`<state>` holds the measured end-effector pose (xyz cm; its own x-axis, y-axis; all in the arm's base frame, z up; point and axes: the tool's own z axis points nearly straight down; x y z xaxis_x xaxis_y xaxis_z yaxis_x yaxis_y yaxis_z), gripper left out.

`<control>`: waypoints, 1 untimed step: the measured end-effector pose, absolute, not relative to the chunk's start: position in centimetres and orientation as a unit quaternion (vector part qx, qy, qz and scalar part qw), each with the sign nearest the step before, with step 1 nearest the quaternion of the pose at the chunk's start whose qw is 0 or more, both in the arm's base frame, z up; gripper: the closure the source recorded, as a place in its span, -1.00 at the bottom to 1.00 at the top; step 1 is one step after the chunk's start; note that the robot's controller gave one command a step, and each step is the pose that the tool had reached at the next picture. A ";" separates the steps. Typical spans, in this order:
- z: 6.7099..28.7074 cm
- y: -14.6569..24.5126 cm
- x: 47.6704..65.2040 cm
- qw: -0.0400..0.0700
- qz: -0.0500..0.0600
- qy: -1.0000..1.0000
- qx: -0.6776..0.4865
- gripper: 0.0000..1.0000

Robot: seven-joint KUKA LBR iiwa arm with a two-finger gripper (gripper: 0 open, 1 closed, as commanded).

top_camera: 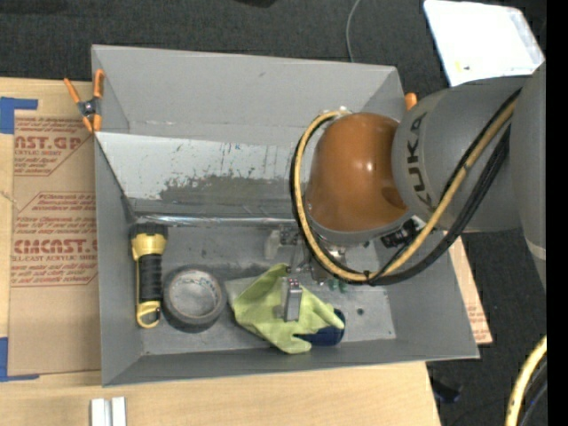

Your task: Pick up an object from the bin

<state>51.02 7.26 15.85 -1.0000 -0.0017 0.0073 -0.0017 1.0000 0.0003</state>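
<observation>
Cloth (259, 304) of yellow-green fabric with a dark blue patch at its right corner, crumpled on the floor of the grey metal bin (222, 96), near the front wall and about the middle. The gripper (292, 300) is low over the cloth's centre, below the arm's orange cover (351, 180). Whether it is open or closed cannot be told from this angle, and no fabric can be seen clasped in it.

Judged from its folds, the cloth is light, soft and limp. It should not slip, break or resist, but would sag and drape once lifted, and a thin single layer might escape. A raised fold or bunched ridge near the middle appears the best place to pinch.

To the left, just beside the cloth, lies a grey tape roll (193, 298), a flat ring with a dull sheen. Beyond it a flashlight (148, 278), a stiff cylinder with black body and yellow ends, lies along the left wall. The bin's sloped walls are scuffed.
</observation>
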 end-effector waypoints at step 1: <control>16.3 7.2 51.2 0.000 -0.001 -1.000 0.000 -1.00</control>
<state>51.22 7.24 16.27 -1.0000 -0.0004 -0.0004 -0.0004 1.0000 0.0012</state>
